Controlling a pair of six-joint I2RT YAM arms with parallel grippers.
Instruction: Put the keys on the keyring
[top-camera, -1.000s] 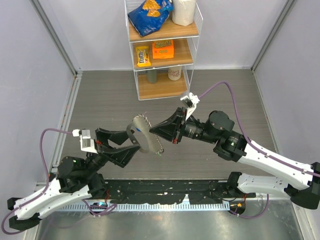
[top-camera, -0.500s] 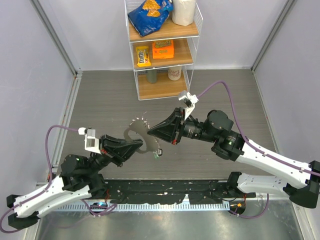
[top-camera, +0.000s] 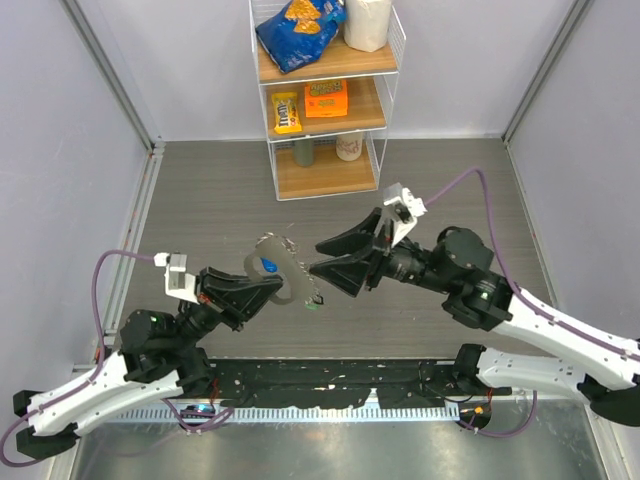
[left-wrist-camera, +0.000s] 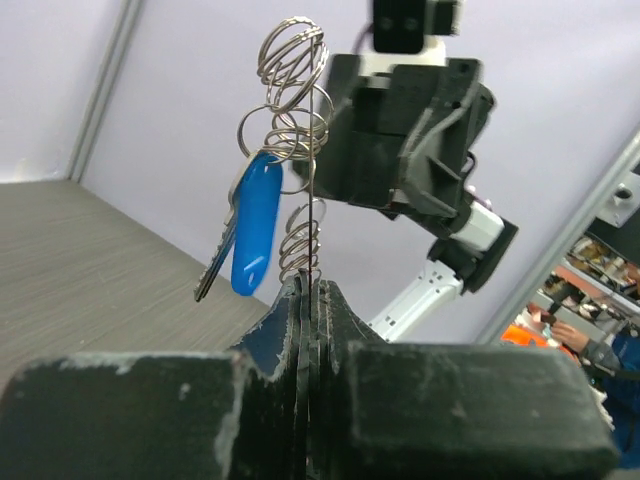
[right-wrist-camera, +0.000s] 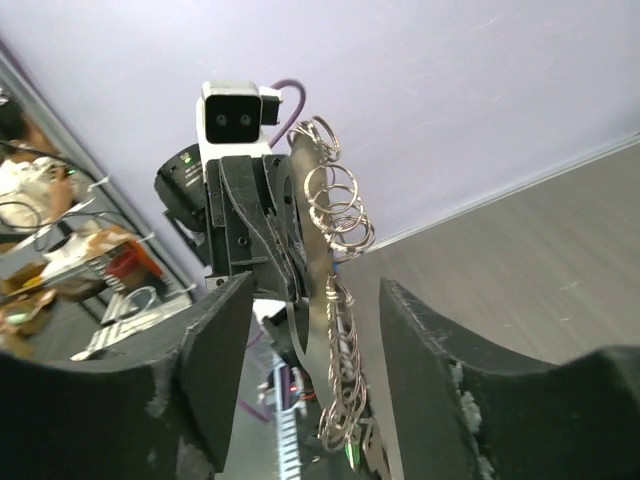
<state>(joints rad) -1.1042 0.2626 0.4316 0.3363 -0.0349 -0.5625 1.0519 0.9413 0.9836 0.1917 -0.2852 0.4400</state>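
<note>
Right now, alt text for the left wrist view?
Left gripper shut on the keyring, which stands upright and edge-on to the camera. A blue-headed key hangs from it at left; the right gripper sits just behind.

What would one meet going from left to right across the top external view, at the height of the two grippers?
left wrist camera → blue key on the keyring → right gripper → right wrist camera. The left gripper overlaps the keyring, so it is left out.
</note>
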